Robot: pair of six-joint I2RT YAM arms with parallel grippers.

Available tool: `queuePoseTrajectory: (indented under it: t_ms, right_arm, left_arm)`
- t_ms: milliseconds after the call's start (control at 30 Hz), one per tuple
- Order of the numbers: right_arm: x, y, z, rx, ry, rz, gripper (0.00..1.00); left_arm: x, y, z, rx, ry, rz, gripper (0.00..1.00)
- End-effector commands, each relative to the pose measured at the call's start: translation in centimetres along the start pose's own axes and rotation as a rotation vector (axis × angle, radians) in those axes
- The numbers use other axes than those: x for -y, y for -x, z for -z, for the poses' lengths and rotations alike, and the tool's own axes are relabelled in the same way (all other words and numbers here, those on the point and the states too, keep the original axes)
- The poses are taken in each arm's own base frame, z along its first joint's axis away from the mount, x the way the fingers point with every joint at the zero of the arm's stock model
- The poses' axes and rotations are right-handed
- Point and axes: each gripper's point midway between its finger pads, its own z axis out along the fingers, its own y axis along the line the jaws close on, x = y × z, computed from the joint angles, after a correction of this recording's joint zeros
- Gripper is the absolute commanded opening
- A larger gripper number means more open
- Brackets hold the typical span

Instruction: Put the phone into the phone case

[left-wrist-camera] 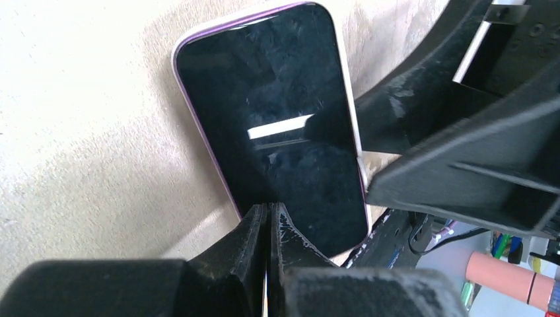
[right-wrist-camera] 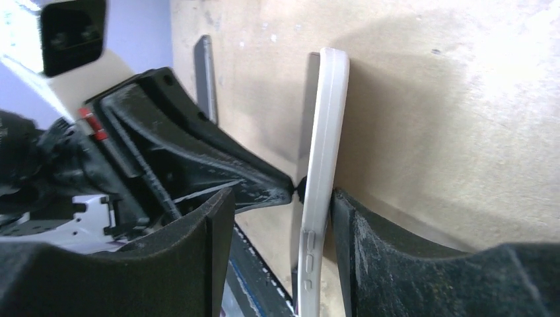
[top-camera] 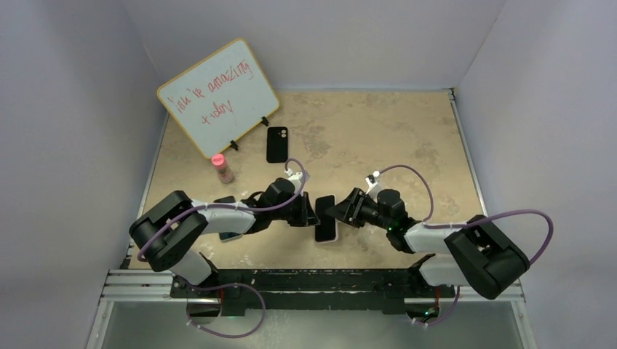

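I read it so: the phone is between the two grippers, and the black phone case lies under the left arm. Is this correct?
Not quite. The phone is between the left gripper and the right gripper, but the phone case lies in the open farther back on the table, near the whiteboard, not under the left arm. The top external view shows it.

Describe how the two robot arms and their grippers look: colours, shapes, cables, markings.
The left arm and right arm have boxy black joints joined by white links. A purple cable loops along each. The left gripper and right gripper have black, wedge-shaped, rough fingers.
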Motion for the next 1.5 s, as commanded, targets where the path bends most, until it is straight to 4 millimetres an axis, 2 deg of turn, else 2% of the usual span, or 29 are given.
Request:
queuePoseTrajectory:
  t_ms: [0,200,267,367,400,533,600,667,733,833,1000,1100,1167,1300,1467]
  right_arm:
    - [0.4,-0.5,-0.8,-0.054,-0.040,0.021,0.56]
    - [1.3,-1.0,-1.1,-0.084,-0.070,0.023,0.36]
    - [0.9,-1.2,-1.0,-0.097,-0.051,0.024,0.26]
    - [-0.4,-0.7,-0.8,-0.087,-0.010,0.043,0.04]
    - [-1.1,-0.6,-0.7,-0.084,0.010,0.054,0.00]
    - [-5.6,0.8,0.3,-0.049,0.133,0.114,0.00]
    - [-8.1,1.0,1.4,-0.053,0.213,0.144,0.00]
    - [-10.7,1.4,2.7,-0.035,0.292,0.182,0.00]
    - [-13.9,1.9,4.5,-0.007,0.391,0.239,0.00]
    - [-17.5,1.9,6.9,0.005,0.508,0.292,0.00]
    - [-21.7,1.5,10.6,0.010,0.683,0.304,0.00]
    - [-23.6,1.2,12.3,0.003,0.788,0.288,0.00]
    - [-24.9,0.9,13.6,-0.011,0.869,0.295,0.00]
    - [-25.7,-0.3,15.5,-0.067,0.979,0.307,0.00]
    - [-25.6,-1.1,16.0,-0.122,1.028,0.293,0.00]
  left_arm:
    - [0.9,-0.6,0.4,-0.024,-0.027,-0.006,0.04]
    - [0.8,-0.1,1.0,0.002,-0.005,-0.006,0.05]
    - [1.9,1.5,2.4,0.074,-0.015,-0.021,0.09]
    - [3.3,4.5,5.7,0.170,0.028,-0.086,0.18]
    - [3.8,5.4,7.0,0.193,0.043,-0.111,0.22]
    - [6.1,7.9,11.6,0.293,0.051,-0.178,0.45]
    - [7.2,8.4,13.4,0.328,0.026,-0.189,0.58]
    - [8.2,8.5,14.9,0.335,0.003,-0.188,0.77]
    - [10.2,8.9,16.6,0.344,-0.053,-0.201,0.85]
    - [12.8,9.5,19.1,0.380,-0.141,-0.222,0.89]
    - [17.4,9.7,22.9,0.458,-0.370,-0.252,0.89]
    - [19.5,9.2,24.5,0.476,-0.507,-0.259,0.89]
    - [19.9,8.9,24.6,0.471,-0.542,-0.260,0.88]
    - [20.5,9.0,24.5,0.483,-0.596,-0.251,0.88]
    - [21.5,8.4,24.4,0.469,-0.697,-0.239,0.85]
